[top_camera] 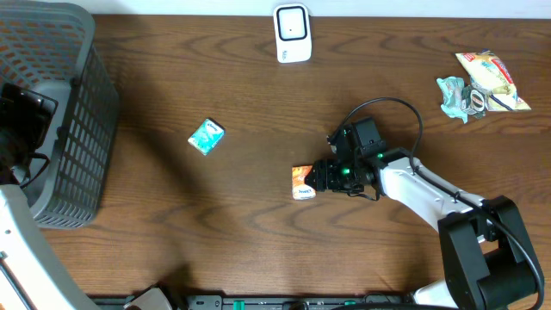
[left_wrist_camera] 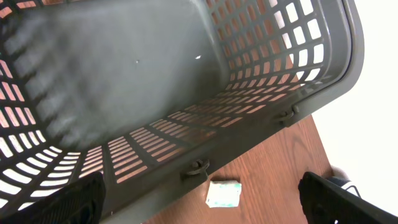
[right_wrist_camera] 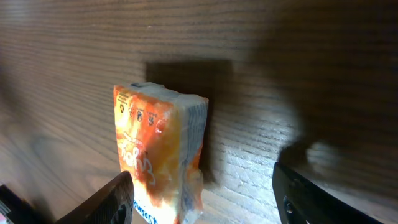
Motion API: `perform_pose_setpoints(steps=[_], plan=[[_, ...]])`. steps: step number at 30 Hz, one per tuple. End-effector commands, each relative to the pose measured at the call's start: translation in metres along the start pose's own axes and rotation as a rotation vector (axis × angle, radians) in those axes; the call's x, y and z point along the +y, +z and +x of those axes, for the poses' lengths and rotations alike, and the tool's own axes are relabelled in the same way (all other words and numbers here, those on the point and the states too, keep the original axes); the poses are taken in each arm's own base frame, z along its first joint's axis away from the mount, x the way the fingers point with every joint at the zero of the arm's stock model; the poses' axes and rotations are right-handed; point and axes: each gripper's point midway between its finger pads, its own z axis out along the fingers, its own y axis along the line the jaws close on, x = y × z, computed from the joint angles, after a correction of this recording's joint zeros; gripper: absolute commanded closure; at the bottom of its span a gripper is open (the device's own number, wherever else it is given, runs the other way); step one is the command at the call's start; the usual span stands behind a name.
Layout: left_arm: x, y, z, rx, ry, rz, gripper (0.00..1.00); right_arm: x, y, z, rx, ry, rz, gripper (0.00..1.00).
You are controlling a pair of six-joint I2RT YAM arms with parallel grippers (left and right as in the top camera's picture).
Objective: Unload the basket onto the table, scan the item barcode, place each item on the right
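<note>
The item, a small orange packet [top_camera: 302,182], lies on the brown table a little right of centre. In the right wrist view the orange packet [right_wrist_camera: 158,158] stands between my right gripper's fingers, close against the left finger [right_wrist_camera: 106,202], with a wide gap to the right finger [right_wrist_camera: 323,196]. My right gripper [right_wrist_camera: 214,202] is open around it, low over the table. The white barcode scanner [top_camera: 292,33] stands at the far edge, centre. My left gripper [left_wrist_camera: 202,208] hangs wide open above the grey basket's rim with nothing in it.
A grey plastic basket [top_camera: 73,129] fills the left side of the table. A teal packet [top_camera: 207,136] lies just right of it, and the same teal packet [left_wrist_camera: 224,193] shows below the basket rim. Snack bags [top_camera: 482,82] lie at the far right.
</note>
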Motion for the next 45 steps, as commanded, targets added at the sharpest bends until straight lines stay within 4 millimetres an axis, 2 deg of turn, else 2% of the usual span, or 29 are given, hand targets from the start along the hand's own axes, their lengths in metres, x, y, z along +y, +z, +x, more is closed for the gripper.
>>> perform_pose_setpoints(steps=[1, 16, 26, 33, 41, 45], plan=[[-0.001, -0.005, -0.003, -0.018, -0.009, 0.005, 0.02, 0.005, 0.004, 0.006, 0.019, 0.016, -0.037, 0.35], [-0.001, -0.005, -0.003, -0.018, -0.009, 0.005, 0.02, 0.006, 0.004, 0.003, 0.008, 0.033, -0.042, 0.32], [-0.001, -0.005, -0.003, -0.018, -0.009, 0.005, 0.03, 0.01, 0.012, 0.01, 0.007, 0.033, -0.038, 0.43], [-0.001, -0.005, -0.003, -0.018, -0.009, 0.005, 0.02, 0.005, 0.016, 0.01, 0.003, 0.042, -0.018, 0.44], [-0.001, -0.005, -0.003, -0.018, -0.009, 0.005, 0.02, -0.004, 0.037, 0.018, 0.06, 0.065, -0.028, 0.47], [-0.001, -0.005, -0.003, -0.018, -0.009, 0.005, 0.02, -0.001, 0.038, 0.017, 0.059, 0.061, -0.048, 0.55]])
